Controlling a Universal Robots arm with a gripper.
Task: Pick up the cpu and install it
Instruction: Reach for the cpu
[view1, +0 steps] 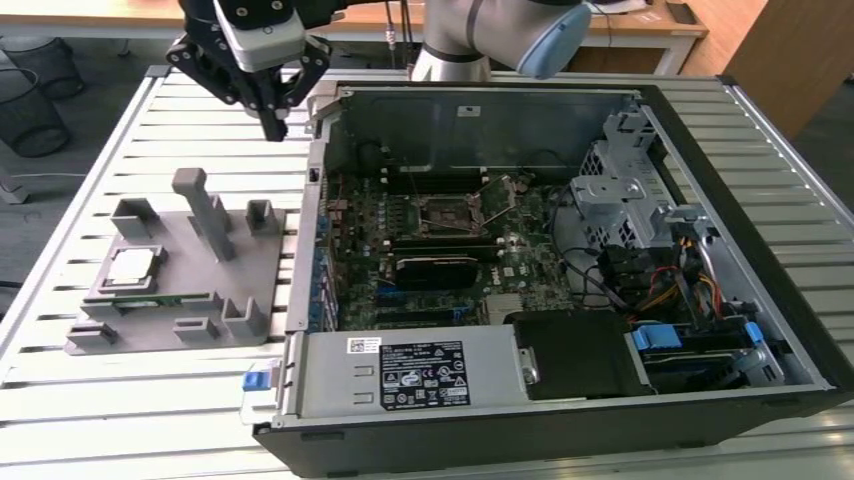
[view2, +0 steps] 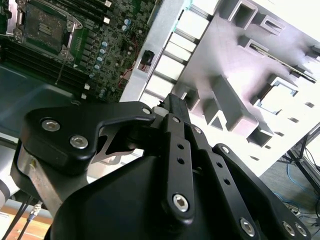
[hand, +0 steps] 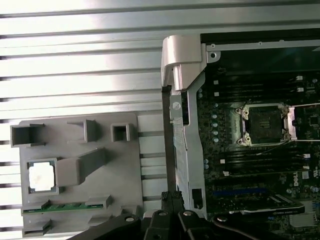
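1. The arm is cut off by the top edge of the exterior view, and in the second wrist view the gripper's black body hides much of the table (view1: 134, 400)
2. The gripper (view1: 278, 128) has its fingers closed together with nothing between them; it hangs over the table just beside the case (view1: 561, 430) wall, well apart from the cpu
3. The cpu (view1: 131, 266) lies flat in a square pocket of the grey fixture (view1: 200, 300), on the exterior view's left of the case, shiny top up
4. It is square, with no clear long axis, and its edges line up with the pocket
5. Its corner markings are too small to make out
6. Count: one cpu, one fixture, one green memory stick (view1: 150, 300) just beside the cpu, one socket (view1: 454, 212) on the board, one gripper
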